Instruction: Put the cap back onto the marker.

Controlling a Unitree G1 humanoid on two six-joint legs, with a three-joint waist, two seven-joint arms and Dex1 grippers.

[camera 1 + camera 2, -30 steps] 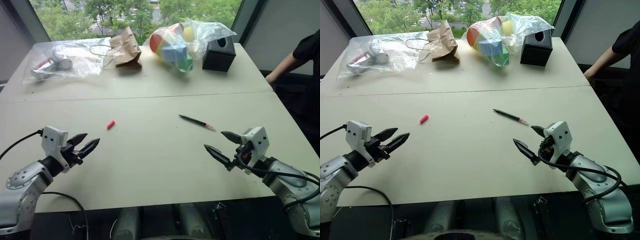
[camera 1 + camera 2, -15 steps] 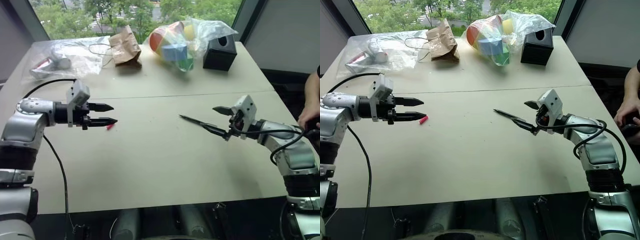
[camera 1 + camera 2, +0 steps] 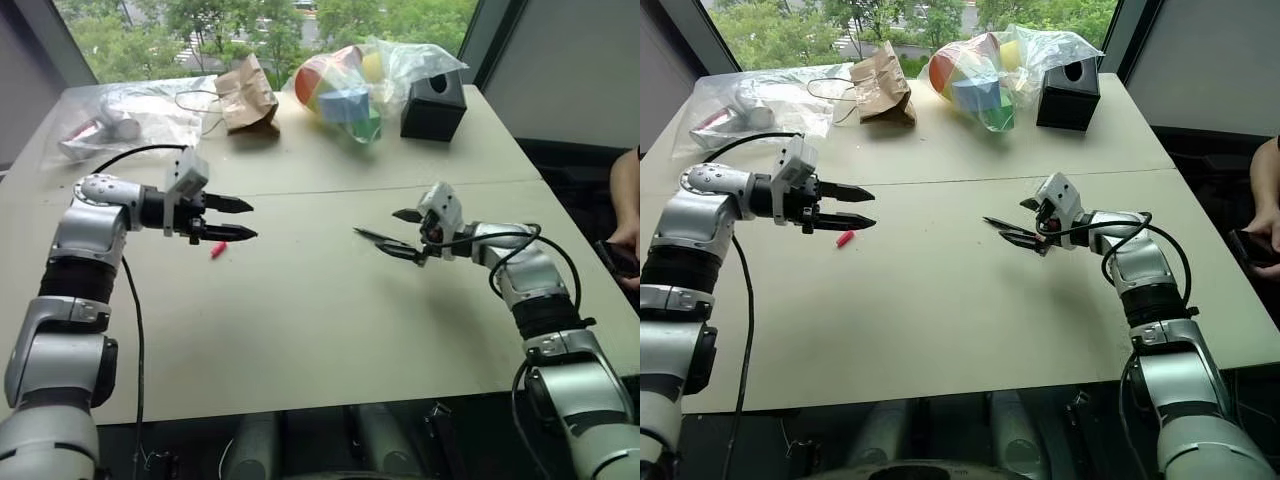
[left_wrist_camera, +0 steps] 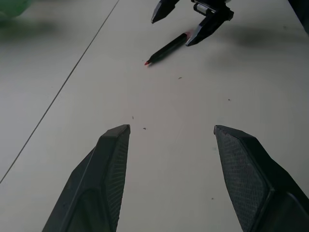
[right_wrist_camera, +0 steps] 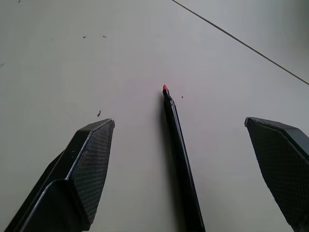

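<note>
On the pale table [image 3: 300, 330], seen from the head, the marker [image 3: 372, 236] lay flat with the right gripper [image 3: 404, 234] at its rear end, fingers spread to either side and nothing yet grasped. The cap [image 3: 217, 250] lay apart, just below the left gripper [image 3: 243, 219], which hovered with its jaws parted and empty, not lined up for a pick. From the left wrist, its fingers [image 4: 108, 169] framed bare tabletop, the marker [image 4: 166, 50] lying beyond them. From the right wrist, the marker [image 5: 179, 154] ran between wide-spread fingers [image 5: 89, 164], red tip pointing away, probably so a closing grip would leave the tip free for capping.
</note>
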